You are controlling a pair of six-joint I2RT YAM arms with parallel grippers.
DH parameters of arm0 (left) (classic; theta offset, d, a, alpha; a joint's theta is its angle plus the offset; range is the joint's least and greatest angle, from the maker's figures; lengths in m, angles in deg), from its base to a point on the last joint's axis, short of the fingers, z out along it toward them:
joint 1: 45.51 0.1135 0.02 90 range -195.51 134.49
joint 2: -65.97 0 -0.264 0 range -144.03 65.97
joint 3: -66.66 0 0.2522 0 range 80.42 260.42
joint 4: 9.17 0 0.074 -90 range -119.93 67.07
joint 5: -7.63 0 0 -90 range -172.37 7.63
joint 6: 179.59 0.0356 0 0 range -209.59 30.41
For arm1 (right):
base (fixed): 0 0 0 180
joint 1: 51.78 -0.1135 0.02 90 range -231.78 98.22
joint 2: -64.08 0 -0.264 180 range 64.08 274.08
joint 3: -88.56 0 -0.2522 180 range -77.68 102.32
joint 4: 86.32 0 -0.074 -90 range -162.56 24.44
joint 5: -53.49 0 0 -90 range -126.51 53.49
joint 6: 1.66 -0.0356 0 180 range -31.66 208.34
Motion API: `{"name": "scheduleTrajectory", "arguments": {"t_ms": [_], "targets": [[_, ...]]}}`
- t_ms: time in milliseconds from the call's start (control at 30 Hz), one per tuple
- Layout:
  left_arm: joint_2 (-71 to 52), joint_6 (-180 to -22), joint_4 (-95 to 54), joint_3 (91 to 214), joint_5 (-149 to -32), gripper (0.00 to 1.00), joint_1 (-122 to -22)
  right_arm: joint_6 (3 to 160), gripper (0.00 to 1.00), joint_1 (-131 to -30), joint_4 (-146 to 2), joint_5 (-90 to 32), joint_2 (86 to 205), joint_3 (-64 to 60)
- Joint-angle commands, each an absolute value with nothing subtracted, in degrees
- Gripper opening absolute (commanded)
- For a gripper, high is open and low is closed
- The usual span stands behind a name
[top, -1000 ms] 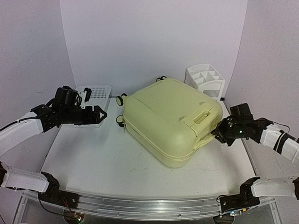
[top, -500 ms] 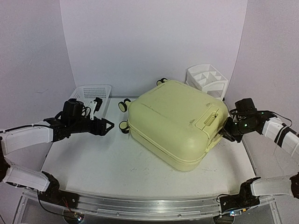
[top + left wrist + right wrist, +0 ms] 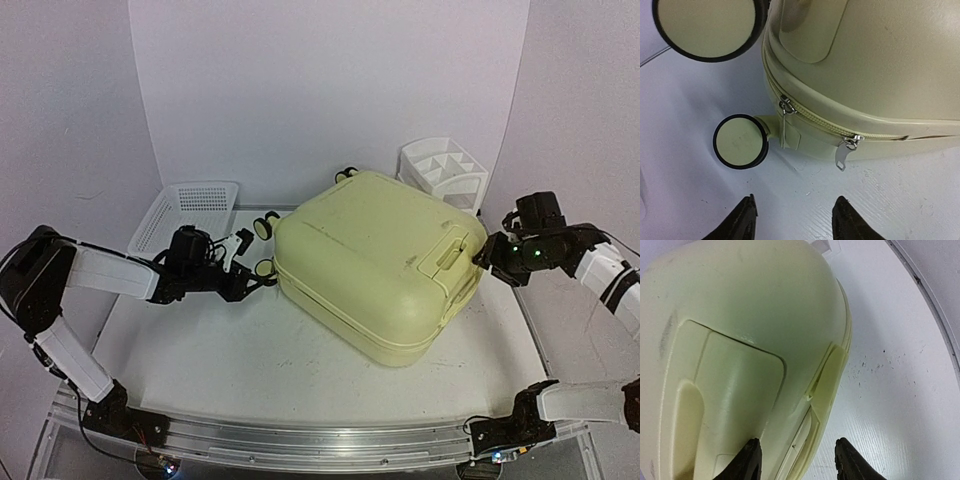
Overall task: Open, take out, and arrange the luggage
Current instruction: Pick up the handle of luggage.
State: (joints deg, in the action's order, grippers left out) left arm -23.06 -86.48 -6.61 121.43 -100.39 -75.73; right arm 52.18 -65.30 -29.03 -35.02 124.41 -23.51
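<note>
Middle of the table: the luggage [image 3: 375,265] lies flat on its broad side, pale yellow-green shell up, lid shut, turned at an angle to the table [image 3: 200,350] edges.
Wheel end: it faces left, and there they are, cream wheels [image 3: 740,141] with black rims. One sits low by the tabletop and a bigger-looking one is at the top of the left wrist view.
Zip: the zip [image 3: 815,120] runs closed along the seam. Two metal pulls [image 3: 842,157] hang down near the lower wheel, close together but not touching.
Left gripper: the left gripper [image 3: 795,220] is low over the table, just short of the wheel end and facing the pulls. Fingers are spread, with only bare tabletop between them and no contact with the case.
Right gripper: the right gripper [image 3: 800,462] is at the opposite corner, beside the moulded handle [image 3: 452,248]. Fingers are parted, one tip in front of the shell's edge, the other over white table. It isn't clamped on anything I can make out.
Back left: a white mesh basket [image 3: 190,205] stands against the wall, near the wheels.
Back right: a white organizer [image 3: 440,170] stands just behind the case's far corner.
</note>
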Motion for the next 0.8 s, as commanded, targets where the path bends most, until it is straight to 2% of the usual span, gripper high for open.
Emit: {"name": "scheduleTrajectory", "arguments": {"t_ms": [0,33,100,133,300,500,767], "targets": [[-27.8,-78.3,2.8,125.5,-101.5,0.46,-75.3,55.8,0.53,-65.5,-30.6,-32.2,123.0,-17.6],[-29.1,-77.6,3.9,125.9,-102.2,0.45,-75.2,56.2,0.55,-65.4,-30.6,-31.5,123.0,-16.8],[-31.5,-74.4,6.7,126.3,-105.2,0.37,-74.9,57.1,0.56,-65.4,-30.6,-30.3,123.2,-15.6],[-33.1,-73.3,8.4,126.4,-105.7,0.36,-74.8,57.5,0.57,-65.4,-30.6,-30.0,123.2,-15.2],[-36.1,-70.3,16.8,126.2,-106.7,0.38,-73.7,58.1,0.57,-65.5,-30.6,-29.0,123.1,-14.1],[-39.1,-70.9,16.9,129.6,-110.1,0.42,-72.7,58.3,0.58,-65.5,-30.6,-28.7,123.3,-13.4],[-41.2,-68.6,14.6,132.6,-114.8,0.40,-72.6,58.7,0.59,-65.4,-30.6,-28.6,123.7,-13.0]]}}
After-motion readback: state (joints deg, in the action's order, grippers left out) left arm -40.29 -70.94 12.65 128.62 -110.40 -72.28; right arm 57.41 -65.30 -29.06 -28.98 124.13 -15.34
